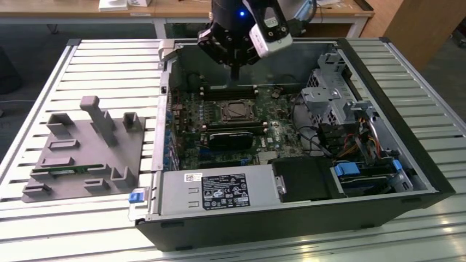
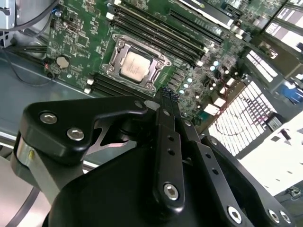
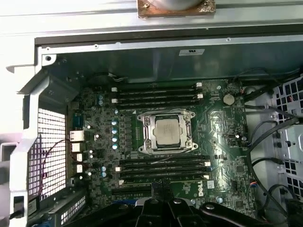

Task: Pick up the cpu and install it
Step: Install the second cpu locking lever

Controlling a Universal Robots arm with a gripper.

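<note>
Hovering my tool (image 1: 234, 73), fingers together and empty, above the cpu (image 3: 169, 132) already seated in its socket (image 3: 168, 133).

arm (image 1: 237, 27) — black housing, blue light | gripper (image 2: 166, 97) — black links, silver screws

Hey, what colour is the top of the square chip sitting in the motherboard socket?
Pale silver metal top on the cpu, clearest in the first wrist view.
</note>
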